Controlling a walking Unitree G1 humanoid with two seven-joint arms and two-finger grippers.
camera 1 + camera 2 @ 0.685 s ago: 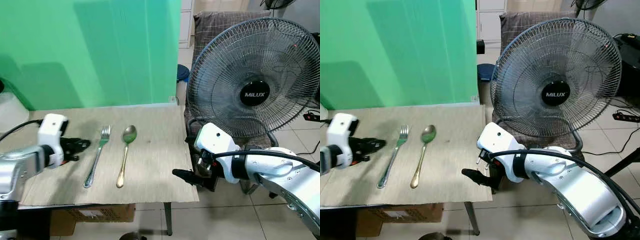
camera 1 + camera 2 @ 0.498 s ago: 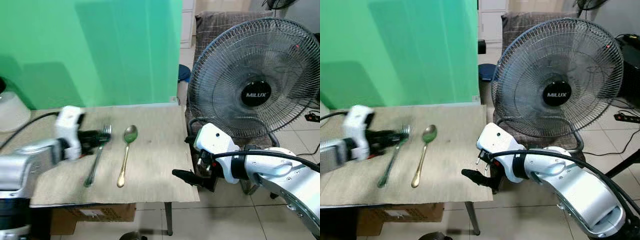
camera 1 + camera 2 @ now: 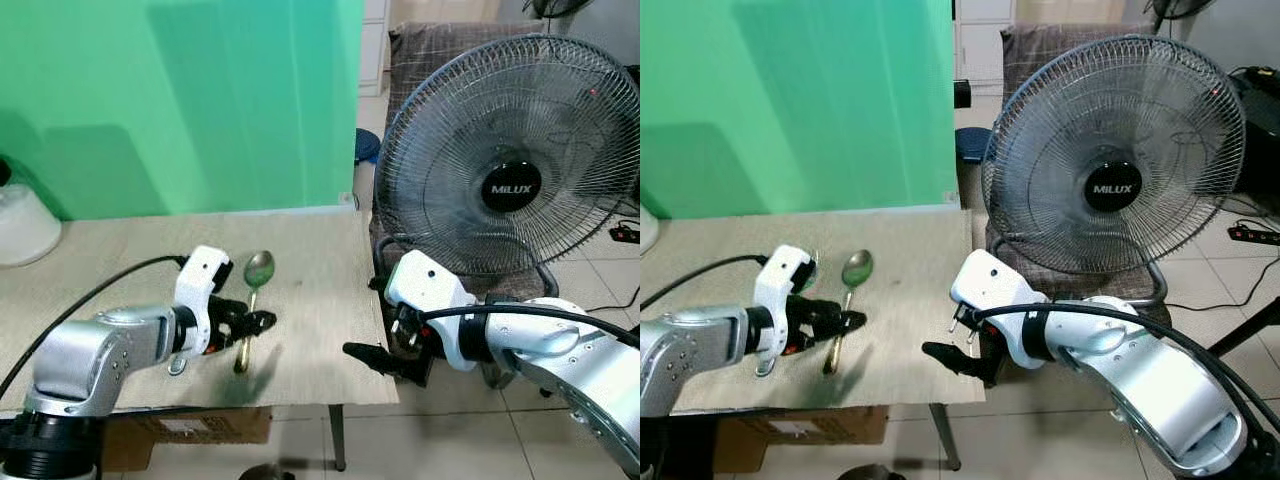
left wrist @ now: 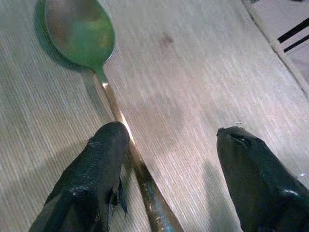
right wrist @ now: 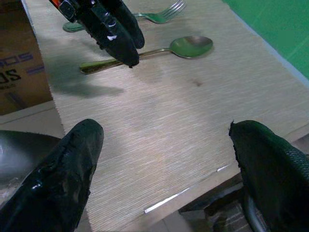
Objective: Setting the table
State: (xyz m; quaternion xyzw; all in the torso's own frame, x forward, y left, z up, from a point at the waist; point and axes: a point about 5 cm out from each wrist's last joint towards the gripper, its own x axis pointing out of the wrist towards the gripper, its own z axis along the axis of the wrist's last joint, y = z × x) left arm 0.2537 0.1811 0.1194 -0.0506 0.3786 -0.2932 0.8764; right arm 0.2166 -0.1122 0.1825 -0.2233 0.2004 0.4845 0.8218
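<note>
A gold-handled spoon (image 3: 258,270) lies on the beige table mat (image 3: 310,320), its bowl toward the green wall. A silver fork (image 5: 161,15) lies just left of it, mostly hidden by my left arm. My left gripper (image 3: 252,323) hovers low over the spoon's handle, open; in the left wrist view the handle (image 4: 123,130) runs right beside one finger (image 4: 104,159). My right gripper (image 3: 365,355) stands open at the table's front right corner, over the mat's edge, with nothing between its fingers (image 5: 72,169).
A large standing fan (image 3: 510,170) is close on the right, with a covered chair behind it. A green screen backs the table. A white container (image 3: 20,225) sits at the far left. A cardboard box (image 3: 190,428) is under the table.
My left gripper has swept right, from left of the fork across it to the spoon's handle. The right arm has stayed put.
</note>
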